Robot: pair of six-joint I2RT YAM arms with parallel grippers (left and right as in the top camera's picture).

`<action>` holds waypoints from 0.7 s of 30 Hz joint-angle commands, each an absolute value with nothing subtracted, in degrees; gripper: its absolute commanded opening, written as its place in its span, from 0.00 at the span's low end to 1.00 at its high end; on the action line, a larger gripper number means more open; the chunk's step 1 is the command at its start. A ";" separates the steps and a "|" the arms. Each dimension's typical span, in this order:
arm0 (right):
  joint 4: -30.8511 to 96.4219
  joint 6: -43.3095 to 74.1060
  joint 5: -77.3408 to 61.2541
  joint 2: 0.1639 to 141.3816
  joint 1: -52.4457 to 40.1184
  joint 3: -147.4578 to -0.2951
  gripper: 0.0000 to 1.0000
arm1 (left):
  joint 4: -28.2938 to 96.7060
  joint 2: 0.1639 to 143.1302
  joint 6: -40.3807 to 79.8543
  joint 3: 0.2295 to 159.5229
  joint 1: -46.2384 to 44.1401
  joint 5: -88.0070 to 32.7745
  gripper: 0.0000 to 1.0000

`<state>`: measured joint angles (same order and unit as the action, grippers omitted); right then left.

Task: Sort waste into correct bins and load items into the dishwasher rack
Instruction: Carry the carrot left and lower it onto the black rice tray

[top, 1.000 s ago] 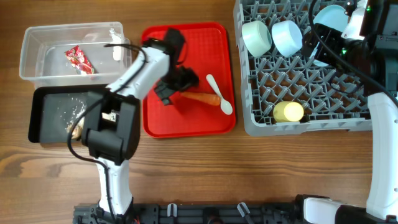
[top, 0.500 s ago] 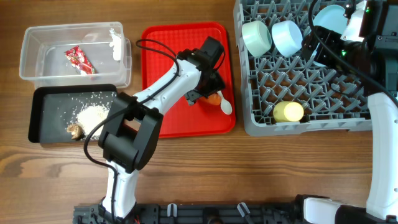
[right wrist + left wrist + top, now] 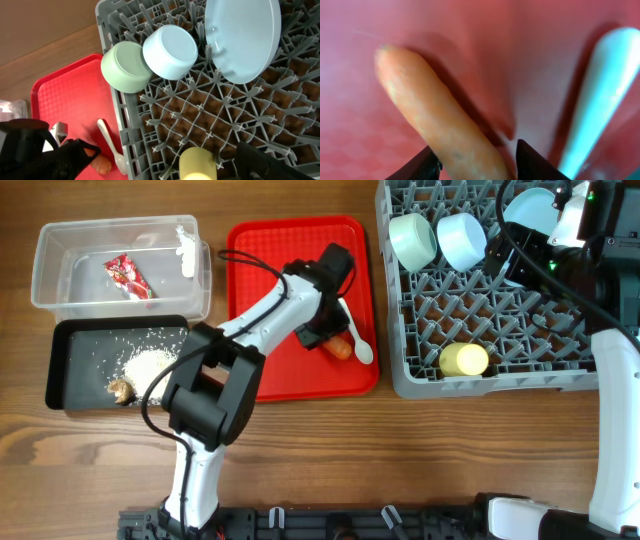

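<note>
Carrot is on the red tray, just beside the white spoon. In my wrist view its long axis runs diagonally: blunt end up-left, the rest coming down between my fingers. Left claw is closing in on it, a finger on each side, not yet gripping the carrot. From overhead only an orange end shows past my claw.

Wooden desk carries four things. Far left sits the clear tub, and the black tray is tight against its near side. Just right of both lies the red tray. Hard beside that, the grey rack fills the right side and runs off the far edge.
</note>
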<state>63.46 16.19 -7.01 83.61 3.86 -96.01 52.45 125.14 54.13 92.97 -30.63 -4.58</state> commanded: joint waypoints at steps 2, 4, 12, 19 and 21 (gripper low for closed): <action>63.61 14.94 -5.93 82.28 3.88 -95.98 1.00 | 54.11 129.14 54.22 93.76 -28.97 -4.86 0.38; 63.61 13.89 -5.96 82.28 3.88 -95.98 1.00 | 54.26 130.13 54.22 93.76 -28.95 -4.84 0.29; 63.57 13.50 -5.78 82.28 3.88 -95.98 1.00 | 55.00 128.99 50.37 93.78 -27.79 -4.71 0.10; 63.26 13.50 -5.78 82.28 3.88 -95.98 1.00 | 59.09 124.07 48.71 93.89 -22.79 -5.65 0.06; 62.87 13.52 -5.80 82.28 3.88 -95.98 1.00 | 60.23 121.36 46.57 93.89 -20.25 -7.38 0.07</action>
<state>63.42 14.68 -6.98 83.61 3.86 -96.01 58.65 125.97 50.28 94.39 -25.23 -7.09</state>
